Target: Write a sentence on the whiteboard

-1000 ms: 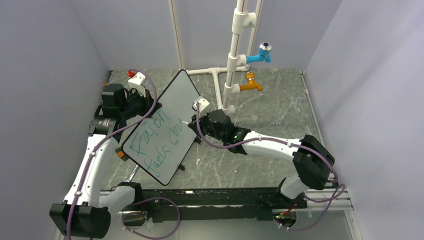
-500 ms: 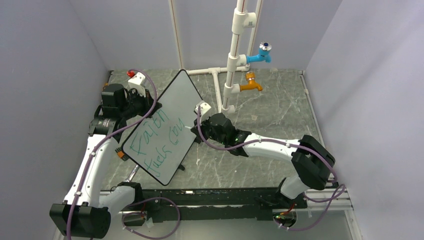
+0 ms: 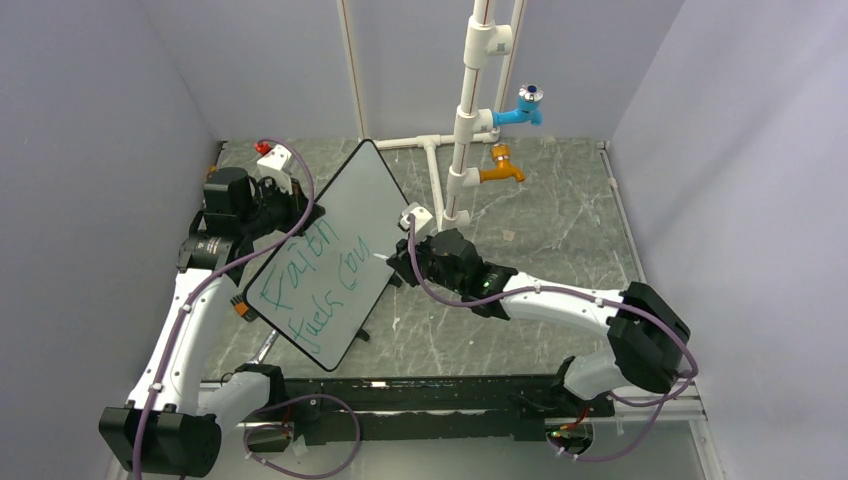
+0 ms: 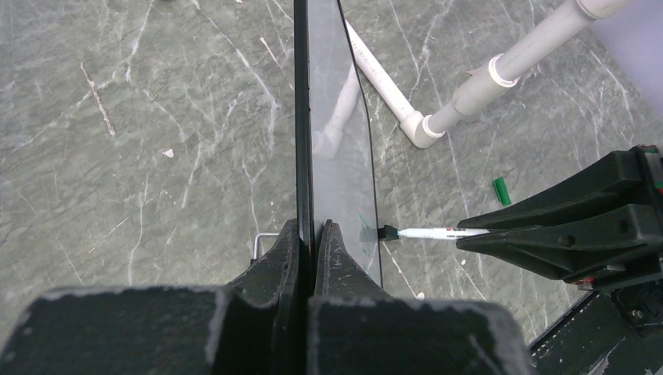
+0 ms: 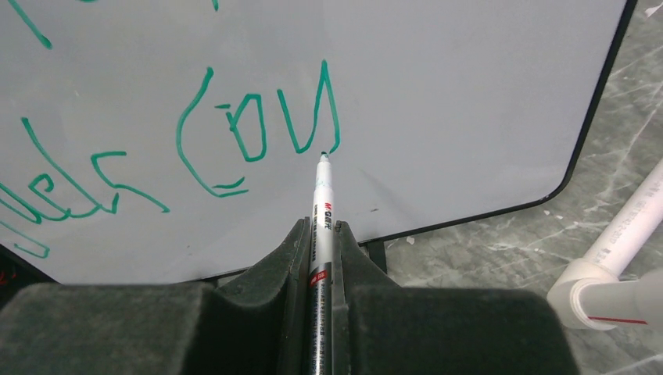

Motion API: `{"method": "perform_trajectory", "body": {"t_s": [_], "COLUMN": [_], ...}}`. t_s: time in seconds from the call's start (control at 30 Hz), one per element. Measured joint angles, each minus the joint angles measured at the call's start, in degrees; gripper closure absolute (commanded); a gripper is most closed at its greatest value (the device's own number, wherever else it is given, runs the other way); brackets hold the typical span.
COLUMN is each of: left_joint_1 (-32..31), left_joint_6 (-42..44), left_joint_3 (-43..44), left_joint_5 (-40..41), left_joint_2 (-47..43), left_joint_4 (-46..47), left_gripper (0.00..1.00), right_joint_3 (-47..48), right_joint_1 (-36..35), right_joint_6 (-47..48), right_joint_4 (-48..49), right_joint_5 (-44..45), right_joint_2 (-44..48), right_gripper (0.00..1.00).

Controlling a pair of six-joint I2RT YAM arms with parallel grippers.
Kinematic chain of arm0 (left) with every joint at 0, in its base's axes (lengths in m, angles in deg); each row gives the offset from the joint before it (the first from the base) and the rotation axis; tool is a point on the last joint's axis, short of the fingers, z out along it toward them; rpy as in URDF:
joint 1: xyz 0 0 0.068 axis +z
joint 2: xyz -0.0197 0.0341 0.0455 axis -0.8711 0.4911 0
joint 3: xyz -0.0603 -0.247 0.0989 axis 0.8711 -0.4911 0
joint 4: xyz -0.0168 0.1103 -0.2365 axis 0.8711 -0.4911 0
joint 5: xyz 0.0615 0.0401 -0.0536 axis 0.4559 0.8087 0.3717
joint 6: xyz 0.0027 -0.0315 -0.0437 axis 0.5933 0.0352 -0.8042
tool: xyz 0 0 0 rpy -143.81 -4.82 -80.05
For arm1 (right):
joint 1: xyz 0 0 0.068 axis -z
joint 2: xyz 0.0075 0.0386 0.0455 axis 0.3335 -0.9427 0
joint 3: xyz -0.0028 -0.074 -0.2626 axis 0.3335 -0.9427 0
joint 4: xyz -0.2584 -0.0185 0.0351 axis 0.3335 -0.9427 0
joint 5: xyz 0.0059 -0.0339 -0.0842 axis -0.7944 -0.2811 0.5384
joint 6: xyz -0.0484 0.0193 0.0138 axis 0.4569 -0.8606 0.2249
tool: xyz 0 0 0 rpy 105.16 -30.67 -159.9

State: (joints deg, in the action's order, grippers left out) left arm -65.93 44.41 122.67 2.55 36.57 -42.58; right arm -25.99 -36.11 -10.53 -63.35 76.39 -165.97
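The whiteboard (image 3: 355,190) stands tilted on edge at mid-left, and my left gripper (image 3: 272,205) is shut on its left rim. In the left wrist view the board (image 4: 336,117) is edge-on between the closed fingers of the left gripper (image 4: 310,230). The sentence (image 3: 310,275) is in green handwriting on two lines; the right wrist view shows its last letters, "Cou" (image 5: 250,133). My right gripper (image 5: 323,230) is shut on a white marker (image 5: 323,203). The marker's tip touches the board at the foot of the "u". From above, the right gripper (image 3: 400,262) is at the board's right edge.
A white pipe frame (image 3: 462,130) with a blue tap (image 3: 527,105) and an orange tap (image 3: 503,170) stands behind the board. A green marker cap (image 4: 501,191) lies on the marble-patterned table. Pale lavender walls close in both sides.
My right gripper and the marker have moved rightward along the board's lower line. The board and the left arm have stayed put.
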Motion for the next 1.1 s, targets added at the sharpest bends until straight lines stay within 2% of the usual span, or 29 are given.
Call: {"method": "perform_trajectory", "body": {"t_s": [0.4, 0.7, 1.1], "left_joint_1": [-0.4, -0.6, -0.2], "left_joint_6": [-0.2, -0.4, -1.7], "left_joint_3": [0.9, -0.3, -4.0], "left_joint_5": [0.4, 2.3, 5.2], "left_joint_2": [0.1, -5.8, -9.0], "left_joint_4": [-1.8, -6.4, -3.6], "left_gripper": [1.0, 1.0, 1.0], "right_joint_3": [0.0, 0.3, 4.6], "right_joint_1": [0.0, 0.0, 0.1], "right_joint_6": [1.6, 3.4, 6.0], "right_joint_4": [-3.1, -3.4, -1.9], "right_joint_5": [2.8, 3.5, -1.5], "right_joint_2": [4.9, 5.1, 1.8], "right_gripper": [1.0, 1.0, 1.0]}}
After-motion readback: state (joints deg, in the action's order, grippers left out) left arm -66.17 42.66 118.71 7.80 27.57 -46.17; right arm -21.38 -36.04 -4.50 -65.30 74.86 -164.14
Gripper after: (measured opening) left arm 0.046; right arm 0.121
